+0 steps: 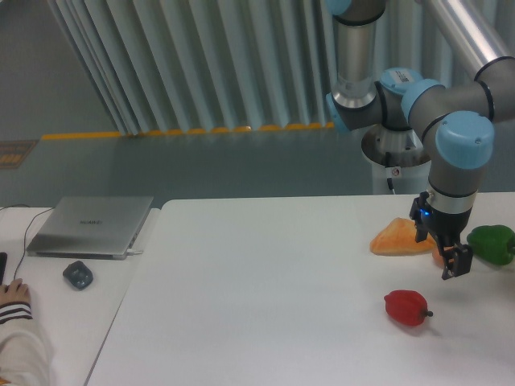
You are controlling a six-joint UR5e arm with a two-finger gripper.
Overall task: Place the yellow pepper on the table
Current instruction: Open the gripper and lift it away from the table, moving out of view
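My gripper point(449, 261) hangs well above the right side of the white table point(265, 289), pointing down and a little to the right. Its fingers show apart from this angle, so I can tell they are open. A small orange-yellow patch point(438, 252) shows right beside the fingers. It may be part of the yellow pepper, which is otherwise hidden behind the gripper. This patch is not held but rests on the table.
A pale orange wedge-shaped thing point(398, 240) lies just left of the gripper. A red pepper point(406, 307) lies in front, a green pepper point(492, 244) to the right. On the adjoining desk are a silver laptop point(90, 226), a dark mouse point(78, 274) and a person's hand point(14, 296).
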